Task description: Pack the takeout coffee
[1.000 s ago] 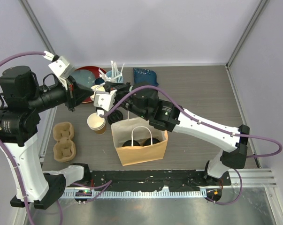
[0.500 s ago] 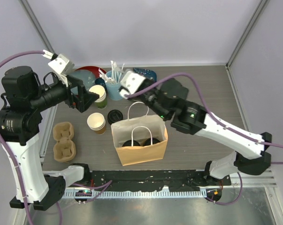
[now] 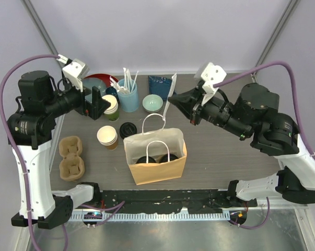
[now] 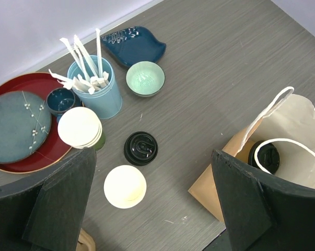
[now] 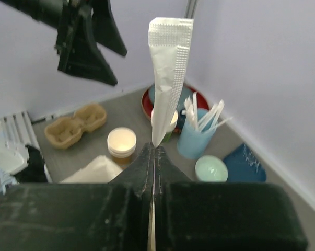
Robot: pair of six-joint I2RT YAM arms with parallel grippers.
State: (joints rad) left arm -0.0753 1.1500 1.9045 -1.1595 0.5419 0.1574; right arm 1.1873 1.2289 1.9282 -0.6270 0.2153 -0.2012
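Observation:
The takeout coffee stands inside the brown paper bag [image 3: 157, 171]: two black-lidded cups [image 3: 146, 159] side by side, and one lid [image 4: 265, 155] shows in the left wrist view. Only their lids show; the cup walls are hidden by the bag. My left gripper [image 3: 98, 103] hangs open and empty above the table's back left, over the lidless cups [image 4: 152, 209]. My right gripper [image 3: 171, 99] is raised behind the bag and shut [image 5: 154, 149] on a long white paper-wrapped stick [image 5: 170, 73], which points upward from its fingertips.
A blue cup of white wrapped sticks [image 3: 128, 98], a mint bowl [image 3: 152, 102], a dark blue dish [image 3: 160, 83] and a red plate [image 3: 96, 82] line the back. Two lidless cup stacks [image 3: 107, 136] [image 3: 110, 104], a loose black lid [image 3: 128, 129] and cardboard carriers [image 3: 71, 157] sit left of the bag.
The right arm has pulled back up and to the right, carrying the white wrapped stick away from the blue cup. The left gripper has opened wide.

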